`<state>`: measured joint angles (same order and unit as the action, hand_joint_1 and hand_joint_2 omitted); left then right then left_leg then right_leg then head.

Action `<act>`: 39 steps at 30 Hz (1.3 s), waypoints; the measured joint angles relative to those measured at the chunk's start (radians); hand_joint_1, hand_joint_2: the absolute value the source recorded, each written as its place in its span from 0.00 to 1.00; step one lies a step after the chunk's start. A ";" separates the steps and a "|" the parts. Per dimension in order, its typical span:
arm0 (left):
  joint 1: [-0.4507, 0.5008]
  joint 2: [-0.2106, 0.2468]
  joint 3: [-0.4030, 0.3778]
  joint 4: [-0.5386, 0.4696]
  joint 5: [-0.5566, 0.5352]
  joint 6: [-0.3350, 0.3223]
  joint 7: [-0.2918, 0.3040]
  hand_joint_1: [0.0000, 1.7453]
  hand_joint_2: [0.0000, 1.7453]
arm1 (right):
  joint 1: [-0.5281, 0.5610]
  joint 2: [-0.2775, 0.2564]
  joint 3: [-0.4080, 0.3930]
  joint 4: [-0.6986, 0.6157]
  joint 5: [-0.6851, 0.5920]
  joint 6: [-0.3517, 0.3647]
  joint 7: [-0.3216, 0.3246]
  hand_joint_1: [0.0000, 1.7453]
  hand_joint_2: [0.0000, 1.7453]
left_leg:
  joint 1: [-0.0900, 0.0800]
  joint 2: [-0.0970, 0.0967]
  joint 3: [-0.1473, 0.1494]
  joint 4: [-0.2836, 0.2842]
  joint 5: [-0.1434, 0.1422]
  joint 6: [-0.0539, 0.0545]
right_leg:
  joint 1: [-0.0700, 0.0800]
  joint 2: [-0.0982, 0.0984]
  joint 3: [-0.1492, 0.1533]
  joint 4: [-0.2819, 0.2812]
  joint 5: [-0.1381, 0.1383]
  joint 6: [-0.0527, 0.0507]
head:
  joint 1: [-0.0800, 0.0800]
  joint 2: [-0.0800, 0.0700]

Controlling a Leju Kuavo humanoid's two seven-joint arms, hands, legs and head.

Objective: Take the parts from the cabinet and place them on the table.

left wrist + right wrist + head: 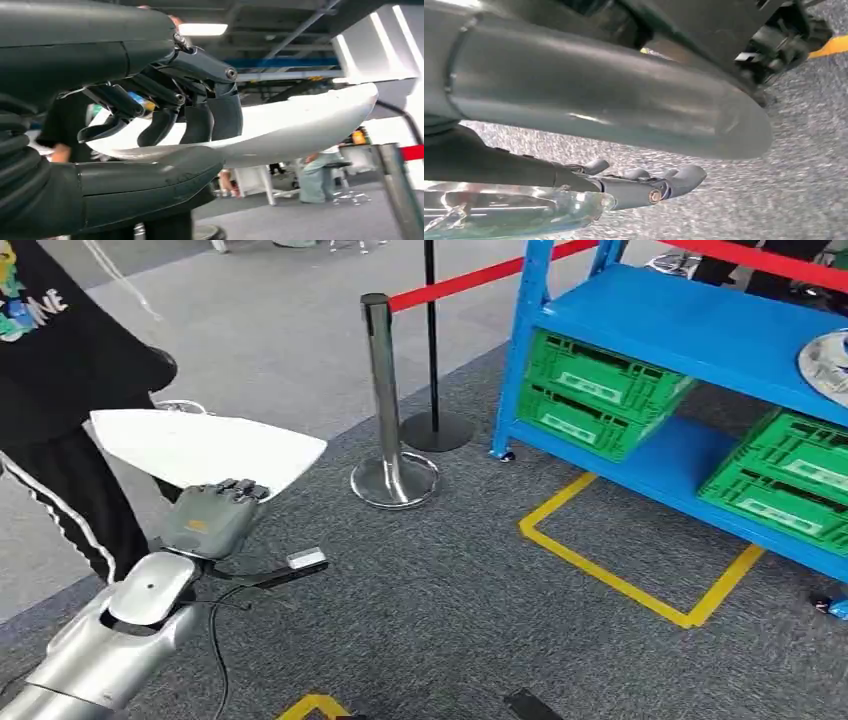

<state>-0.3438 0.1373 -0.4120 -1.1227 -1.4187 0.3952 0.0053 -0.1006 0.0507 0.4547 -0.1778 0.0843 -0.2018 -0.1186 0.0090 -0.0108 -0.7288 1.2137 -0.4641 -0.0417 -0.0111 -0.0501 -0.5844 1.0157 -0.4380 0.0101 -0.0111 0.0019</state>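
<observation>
One white curved part (205, 450) being gripped by the left hand (212, 517), fingers (200, 117) over its top and thumb (145, 182) under its edge, held out above grey carpet (450, 580). Right hand (644, 185) hanging over the carpet, fingers slightly curled, holding nothing. Standing beside the part, a person in black (60, 370); further right, a chrome stanchion (385, 400) and blue cabinet (690, 340) carrying green crates (600, 390).

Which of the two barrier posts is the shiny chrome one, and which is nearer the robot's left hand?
The chrome post with the domed base is both; it stands closer to the left hand than the thin black post behind it.
</observation>
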 joint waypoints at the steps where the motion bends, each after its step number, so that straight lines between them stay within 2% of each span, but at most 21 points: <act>1: 0.000 0.000 0.000 0.000 0.001 0.000 0.000 1.00 1.00 | -0.002 0.000 0.000 0.000 -0.001 0.000 0.000 0.00 0.00 | 0.000 0.011 0.047 -0.082 0.039 0.001 | 0.000 -0.013 0.001 0.000 -0.001 0.002 | 0.000 0.000; 3: -0.005 0.000 0.002 0.000 0.005 0.000 0.000 1.00 1.00 | -0.002 0.000 0.000 0.000 -0.001 0.001 -0.001 0.00 0.00 | -0.004 0.098 0.122 -0.202 0.070 0.000 | 0.008 -0.030 0.004 0.002 -0.006 0.011 | -0.002 0.000; 7: -0.001 0.003 0.004 0.000 0.006 -0.003 0.000 1.00 1.00 | -0.003 0.001 0.000 0.000 -0.004 0.001 -0.002 0.00 0.00 | -0.016 0.058 0.116 -0.218 0.063 0.029 | 0.009 -0.068 0.010 0.002 -0.010 0.029 | 0.007 0.000; 8: 0.000 0.007 0.006 -0.001 0.006 -0.006 0.000 1.00 1.00 | -0.004 0.002 0.000 -0.001 -0.004 0.001 -0.004 0.00 0.00 | -0.010 0.037 0.118 -0.225 0.070 0.043 | 0.003 -0.070 0.006 0.006 -0.018 0.041 | 0.005 0.000; 9: -0.003 0.008 0.007 -0.002 0.007 -0.006 0.000 1.00 1.00 | -0.004 0.002 0.000 -0.001 -0.004 0.001 -0.005 0.00 0.00 | -0.009 0.027 0.118 -0.224 0.071 0.046 | 0.001 -0.023 -0.007 0.034 -0.040 0.045 | 0.010 0.000; 11: -0.006 0.005 0.008 -0.002 0.007 -0.009 0.000 1.00 1.00 | 0.000 0.002 0.000 -0.001 -0.005 0.001 -0.007 0.00 0.00 | -0.010 0.003 0.117 -0.224 0.071 0.055 | 0.002 0.031 -0.080 0.192 -0.115 0.043 | 0.015 0.000; 12: -0.004 0.003 0.007 -0.002 0.008 -0.011 0.000 1.00 1.00 | 0.003 0.002 0.000 -0.001 -0.005 0.001 -0.007 0.00 0.00 | -0.011 -0.011 0.117 -0.224 0.071 0.056 | 0.003 0.042 -0.121 0.272 -0.143 0.042 | 0.015 0.000; 14: 0.002 0.003 0.007 -0.002 0.009 -0.016 0.000 1.00 1.00 | 0.006 0.002 0.000 -0.001 -0.004 0.002 -0.007 0.00 0.00 | -0.013 -0.039 0.117 -0.223 0.071 0.057 | 0.005 0.048 -0.153 0.313 -0.135 0.037 | 0.014 0.000; 16: 0.001 0.003 0.007 -0.002 0.010 -0.018 0.000 1.00 1.00 | 0.004 0.002 0.000 -0.001 -0.003 0.002 -0.007 0.00 0.00 | -0.013 -0.068 0.118 -0.222 0.071 0.057 | 0.005 0.058 -0.100 0.191 -0.053 0.030 | 0.015 0.000; 17: 0.000 0.003 0.007 -0.002 0.010 -0.018 0.000 1.00 1.00 | 0.003 0.002 0.000 -0.001 -0.003 0.001 -0.007 0.00 0.00 | -0.012 -0.082 0.119 -0.221 0.072 0.056 | 0.003 0.082 -0.052 0.091 -0.006 0.028 | 0.015 0.000; 18: -0.002 0.003 0.007 -0.002 0.010 -0.019 0.000 1.00 1.00 | 0.002 0.002 0.000 -0.001 -0.003 0.001 -0.007 0.00 0.00 | -0.012 -0.093 0.116 -0.220 0.072 0.053 | -0.002 0.136 -0.026 0.032 -0.004 0.026 | 0.015 0.000; 20: -0.004 0.001 0.007 -0.002 0.015 -0.022 0.000 1.00 1.00 | 0.002 0.002 0.000 -0.001 -0.002 0.002 -0.007 0.00 0.00 | -0.011 -0.113 0.106 -0.218 0.078 0.040 | -0.003 0.127 -0.008 0.013 -0.007 0.026 | 0.013 0.000; 23: 0.002 0.010 0.009 -0.002 0.016 -0.024 0.000 1.00 1.00 | 0.000 0.003 -0.001 -0.002 -0.002 0.002 -0.006 0.00 0.00 | -0.003 -0.140 0.100 -0.222 0.082 0.022 | -0.003 0.096 -0.003 0.003 0.002 0.009 | 0.012 0.000; 25: -0.003 0.008 0.009 -0.002 0.018 -0.024 0.000 1.00 1.00 | -0.003 0.003 0.000 -0.002 -0.001 0.003 -0.007 0.00 0.00 | -0.011 -0.037 0.060 -0.138 0.023 0.015 | 0.001 0.073 0.000 -0.003 0.004 -0.002 | 0.005 0.000; 27: -0.002 0.007 0.009 -0.002 0.024 -0.025 0.000 1.00 1.00 | 0.001 0.003 -0.001 -0.002 -0.001 0.004 -0.007 0.00 0.00 | -0.009 -0.007 -0.017 0.021 -0.045 0.009 | 0.004 0.045 0.000 -0.003 0.002 -0.005 | 0.006 0.000; 29: 0.003 0.007 0.009 -0.002 0.029 -0.029 0.000 1.00 1.00 | 0.003 0.002 -0.001 -0.002 0.000 0.007 -0.006 0.00 0.00 | -0.005 -0.003 -0.048 0.081 -0.049 0.005 | 0.005 0.019 -0.001 -0.002 0.001 -0.006 | 0.006 0.000; 32: 0.001 0.007 0.009 -0.002 0.045 -0.033 -0.005 1.00 1.00 | -0.001 0.003 -0.001 -0.002 0.002 0.011 -0.006 0.00 0.00 | -0.003 0.013 0.033 -0.072 0.044 0.004 | 0.004 -0.015 0.002 -0.002 -0.002 -0.002 | 0.006 0.000; 36: 0.000 0.007 0.009 -0.002 0.046 -0.033 -0.005 1.00 1.00 | -0.001 0.003 -0.001 -0.002 0.002 0.011 -0.006 0.00 0.00 | -0.004 0.020 0.048 -0.099 0.055 0.004 | 0.004 -0.018 0.003 -0.002 -0.003 -0.001 | 0.006 0.000; 37: -0.002 0.006 0.009 -0.002 0.051 -0.034 -0.006 1.00 1.00 | -0.002 0.003 -0.001 -0.002 0.002 0.011 -0.006 0.00 0.00 | -0.005 0.069 0.096 -0.176 0.080 0.004 | 0.006 -0.028 0.006 -0.002 -0.005 0.004 | 0.005 0.000; 38: -0.006 0.006 0.009 -0.002 0.056 -0.034 -0.006 1.00 1.00 | -0.002 0.003 -0.001 -0.002 0.003 0.011 -0.005 0.00 0.00 | -0.013 0.117 0.115 -0.211 0.069 -0.001 | 0.017 -0.035 0.007 0.001 -0.010 0.010 | 0.005 0.000; 39: -0.006 0.002 0.014 -0.003 0.093 -0.041 -0.023 1.00 1.00 | -0.003 0.003 -0.001 -0.002 0.007 0.010 -0.003 0.00 0.00 | -0.018 0.063 0.110 -0.216 0.068 0.035 | 0.017 -0.078 0.020 -0.003 -0.018 0.025 | 0.012 0.000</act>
<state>-0.3500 0.1389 -0.3982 -1.1257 -1.3259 0.3540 -0.0172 -0.1035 0.0534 0.4540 -0.1797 0.0916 -0.1915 -0.1221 -0.0087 0.0521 -0.6187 0.9972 -0.3964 -0.0072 0.0059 -0.1281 -0.5646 1.0131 -0.4557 0.0347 0.0011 0.0019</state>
